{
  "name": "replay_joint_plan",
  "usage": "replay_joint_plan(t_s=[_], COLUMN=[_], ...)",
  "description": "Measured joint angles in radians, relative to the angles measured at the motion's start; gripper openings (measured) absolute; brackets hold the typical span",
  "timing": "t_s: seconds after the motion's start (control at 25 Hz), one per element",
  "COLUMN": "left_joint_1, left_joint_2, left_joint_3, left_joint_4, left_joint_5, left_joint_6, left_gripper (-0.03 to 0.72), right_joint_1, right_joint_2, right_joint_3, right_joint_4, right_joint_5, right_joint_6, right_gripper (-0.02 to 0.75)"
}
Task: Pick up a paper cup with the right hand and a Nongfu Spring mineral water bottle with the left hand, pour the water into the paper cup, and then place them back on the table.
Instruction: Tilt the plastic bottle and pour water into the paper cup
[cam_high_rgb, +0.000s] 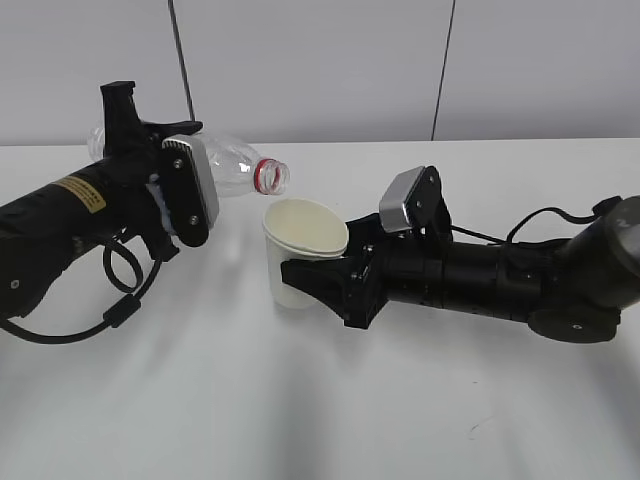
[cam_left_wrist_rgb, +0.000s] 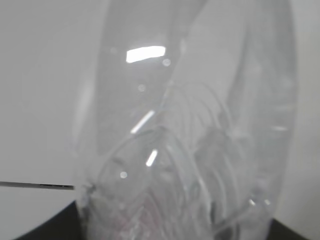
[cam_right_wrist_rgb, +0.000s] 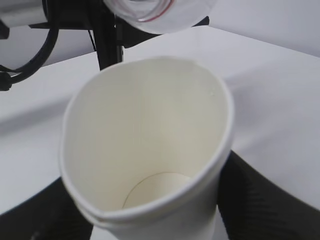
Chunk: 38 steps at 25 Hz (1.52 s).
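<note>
The left hand (cam_high_rgb: 190, 190) holds the Nongfu Spring mineral water bottle (cam_high_rgb: 235, 168) tipped nearly level, its fingers clenched around the clear, ribbed plastic body; the red-ringed, capless mouth hangs just above the paper cup (cam_high_rgb: 300, 250). The right hand (cam_high_rgb: 325, 280) grips that cup high on its side, fingers (cam_right_wrist_rgb: 260, 200) pressed against the smooth white wall, squeezing the rolled rim into an oval. The cream inside looks dry at the bottom. The cup leans over the plain white bench (cam_high_rgb: 300, 400); a pale grey wall (cam_high_rgb: 320, 60) with dark seams stands behind.

White paper cup (cam_high_rgb: 296, 250), red-ringed clear bottle (cam_high_rgb: 240, 168)
</note>
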Motion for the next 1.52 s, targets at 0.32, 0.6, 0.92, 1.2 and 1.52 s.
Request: replay_joint_plan(t_s=[0.32,0.6,0.92,1.2,1.52], left_joint_1=[0.0,0.0,0.0,0.0,0.0], left_joint_2=[0.0,0.0,0.0,0.0,0.0], left_joint_3=[0.0,0.0,0.0,0.0,0.0], left_joint_4=[0.0,0.0,0.001,0.001,0.001], left_joint_5=[-0.001,-0.032,-0.032,-0.04,-0.046], left_joint_6=[0.037,0.075,0.098,0.099,0.124], left_gripper=[0.311,0.311,0.311,0.311,0.311], right_joint_1=[0.0,0.0,0.001,0.001,0.001], right_joint_2=[0.0,0.0,0.0,0.0,0.0], right_joint_3=[-0.001,-0.001,-0.001,-0.001,-0.001], right_joint_4=[-0.036,-0.04,-0.04,-0.04,-0.041], right_joint_5=[0.002,0.002,0.008,0.008,0.008], right_joint_6=[0.0,0.0,0.0,-0.001,-0.001], right_gripper=[0.501,0.501,0.501,0.501,0.5])
